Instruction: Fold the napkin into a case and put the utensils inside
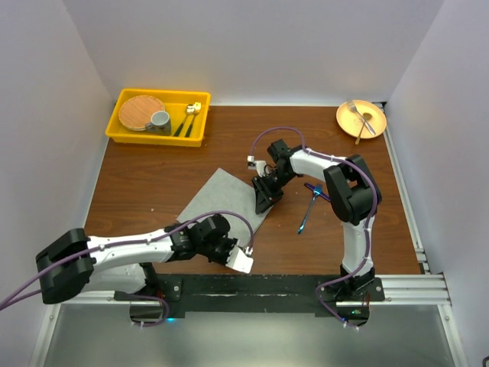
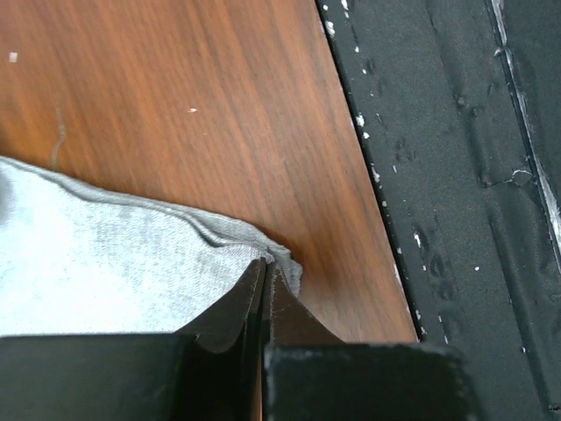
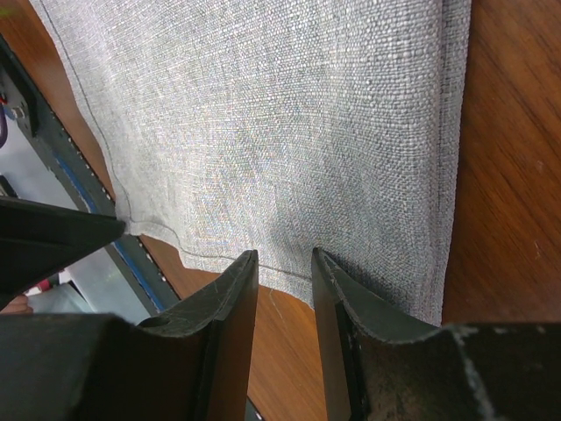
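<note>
Left arm: lies low and almost level, reaching from its base at the left toward the middle.
Left wrist: in line with the forearm, the camera block at its far end.
Left gripper: the two fingers are pressed together, with a corner of the napkin pinched between the tips.
Right arm: rises from its base to a high elbow, then the forearm reaches to the left.
Right gripper: points downward; the fingers stand a little apart with a narrow gap, and nothing is held between them.
</note>
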